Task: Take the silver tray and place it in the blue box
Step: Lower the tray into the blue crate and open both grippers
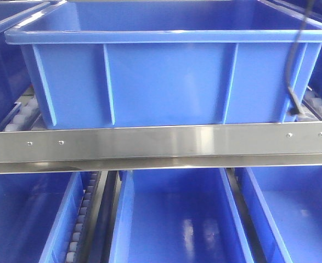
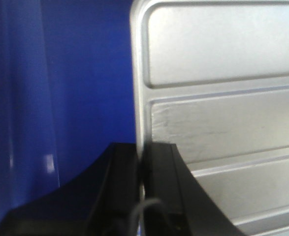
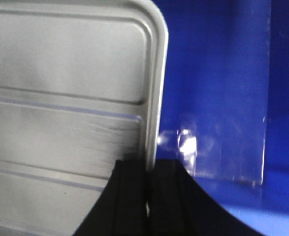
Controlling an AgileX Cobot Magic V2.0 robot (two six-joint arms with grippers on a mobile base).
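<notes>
The silver tray [image 2: 223, 108] fills the right of the left wrist view, its ridged centre panel facing the camera. My left gripper [image 2: 141, 150] is shut on the tray's left rim, black fingers [image 2: 122, 187] on either side. In the right wrist view the silver tray [image 3: 65, 98] fills the left, and my right gripper [image 3: 150, 167] is shut on its right rim. Blue plastic of the blue box [image 3: 223, 98] lies behind the tray in both wrist views. The front view shows a large blue box [image 1: 166, 76] on the upper shelf; tray and grippers are hidden there.
A flat steel rail bar [image 1: 161, 143] crosses the front view below the large box. A black cable [image 1: 295, 66] hangs over its right rim. More blue bins [image 1: 171, 219] sit on the lower shelf, with roller tracks [image 1: 81, 219] between them.
</notes>
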